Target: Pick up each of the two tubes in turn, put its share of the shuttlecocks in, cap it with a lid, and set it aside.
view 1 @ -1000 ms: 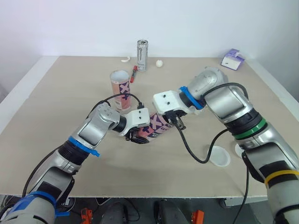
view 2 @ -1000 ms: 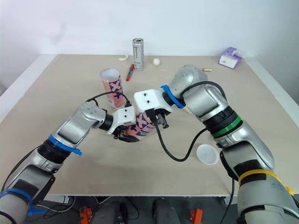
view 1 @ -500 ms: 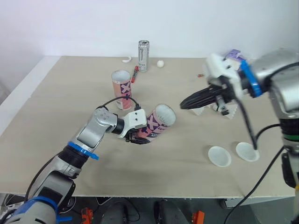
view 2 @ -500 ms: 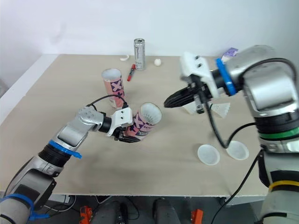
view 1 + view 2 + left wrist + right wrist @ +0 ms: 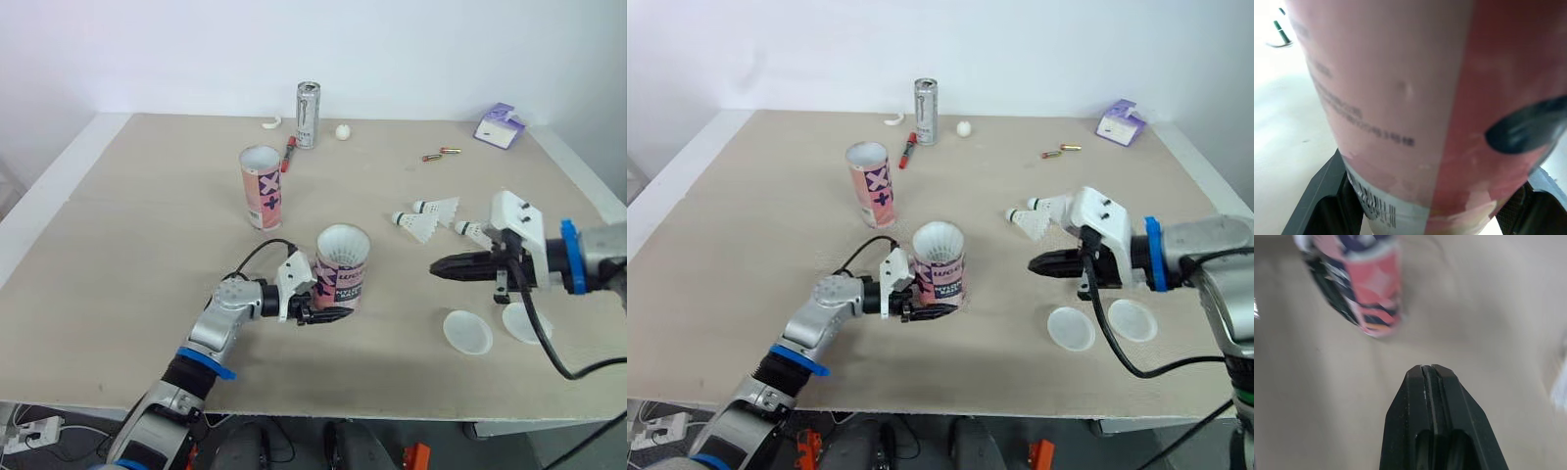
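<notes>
The tube (image 5: 342,274), tilted a second ago, now stands upright, clamped by the left fingers (image 5: 318,315), while the right fingers (image 5: 458,265), pressed together and empty, have retreated toward the lids (image 5: 467,331), suggesting capping next.

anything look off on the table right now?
Nothing stands out. The held tube in the left hand and the far tube are both upright. Loose shuttlecocks lie on their sides by the shut, empty right hand. Two lids lie flat near the front edge. No spill or damage.
</notes>
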Robot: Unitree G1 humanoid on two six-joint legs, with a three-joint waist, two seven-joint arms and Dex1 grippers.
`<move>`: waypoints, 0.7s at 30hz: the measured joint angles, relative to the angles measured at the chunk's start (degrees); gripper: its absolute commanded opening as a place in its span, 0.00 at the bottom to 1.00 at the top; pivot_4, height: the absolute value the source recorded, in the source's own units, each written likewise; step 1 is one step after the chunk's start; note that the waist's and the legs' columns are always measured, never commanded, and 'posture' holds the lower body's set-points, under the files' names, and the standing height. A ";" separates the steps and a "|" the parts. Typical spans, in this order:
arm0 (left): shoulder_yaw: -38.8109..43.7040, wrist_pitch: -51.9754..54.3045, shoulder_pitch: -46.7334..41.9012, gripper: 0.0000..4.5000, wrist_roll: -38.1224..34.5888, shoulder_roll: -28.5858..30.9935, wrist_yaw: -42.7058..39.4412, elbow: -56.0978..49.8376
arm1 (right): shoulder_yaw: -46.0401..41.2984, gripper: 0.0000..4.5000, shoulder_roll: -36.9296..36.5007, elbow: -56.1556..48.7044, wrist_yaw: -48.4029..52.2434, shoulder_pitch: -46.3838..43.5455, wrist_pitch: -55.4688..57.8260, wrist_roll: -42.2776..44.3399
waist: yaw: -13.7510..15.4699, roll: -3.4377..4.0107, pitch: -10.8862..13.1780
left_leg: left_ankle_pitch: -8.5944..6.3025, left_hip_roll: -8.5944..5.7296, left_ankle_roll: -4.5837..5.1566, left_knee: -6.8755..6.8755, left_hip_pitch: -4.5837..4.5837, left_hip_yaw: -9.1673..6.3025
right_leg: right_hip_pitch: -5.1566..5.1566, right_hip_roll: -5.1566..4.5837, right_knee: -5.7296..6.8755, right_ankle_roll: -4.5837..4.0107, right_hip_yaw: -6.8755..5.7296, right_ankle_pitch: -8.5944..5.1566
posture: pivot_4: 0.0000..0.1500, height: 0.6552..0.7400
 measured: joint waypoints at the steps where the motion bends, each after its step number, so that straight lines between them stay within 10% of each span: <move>1: -0.03 -0.94 0.37 0.67 0.07 -0.35 0.32 0.36 | -0.43 0.01 -0.12 0.01 -0.73 1.20 -0.41 -0.29 | -0.03 0.00 0.00 | 0.00 0.01 0.00 0.00 0.03 0.02 | 0.00 0.03 0.00 0.03 0.03 0.02 | 1.00 1.00; 11: -0.21 -8.15 0.26 0.67 1.58 -1.65 0.88 4.86 | -1.12 0.01 -3.74 0.14 -2.82 8.10 -2.46 -0.94 | 0.00 0.01 -0.01 | 0.12 0.05 0.16 0.00 0.06 -0.06 | 0.08 0.26 -0.07 0.15 0.19 0.07 | 1.00 1.00; 21: -0.81 -8.86 -0.81 0.67 1.58 -1.37 -1.11 6.55 | 2.91 0.80 -8.07 3.50 -1.51 8.95 -6.05 -3.75 | 0.00 0.01 -0.01 | 0.12 0.04 0.16 0.00 0.06 -0.05 | 0.12 0.26 -0.18 0.09 0.20 0.01 | 1.00 1.00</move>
